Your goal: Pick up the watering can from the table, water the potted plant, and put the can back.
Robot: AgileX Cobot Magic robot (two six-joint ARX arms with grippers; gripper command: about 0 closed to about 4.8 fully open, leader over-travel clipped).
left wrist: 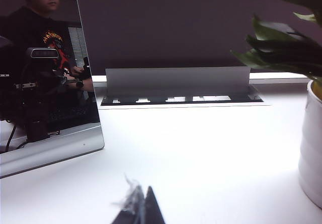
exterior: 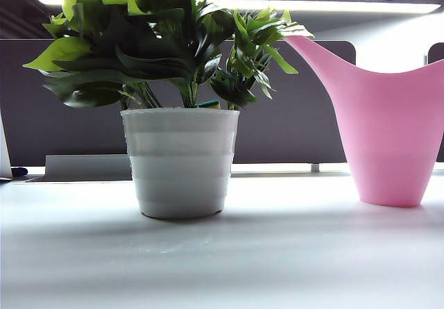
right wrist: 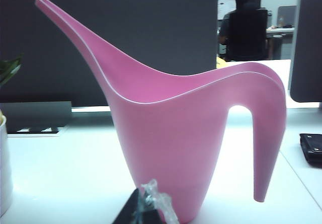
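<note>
The potted plant (exterior: 180,163), leafy green in a white ribbed pot, stands mid-table in the exterior view. The pink watering can (exterior: 388,135) stands upright to its right, spout pointing toward the leaves. Neither gripper shows in the exterior view. In the right wrist view my right gripper (right wrist: 148,200) is shut and empty, low over the table (right wrist: 60,173), just short of the watering can (right wrist: 181,128), whose handle faces away from the plant. My left gripper (left wrist: 142,200) is shut and empty, with the pot (left wrist: 313,148) off to one side.
A dark reflective screen (left wrist: 45,83) leans on the table near the left gripper. A grey cable flap (left wrist: 176,78) and a dark partition (exterior: 298,121) run along the back edge. A black object (right wrist: 312,147) lies beyond the can's handle.
</note>
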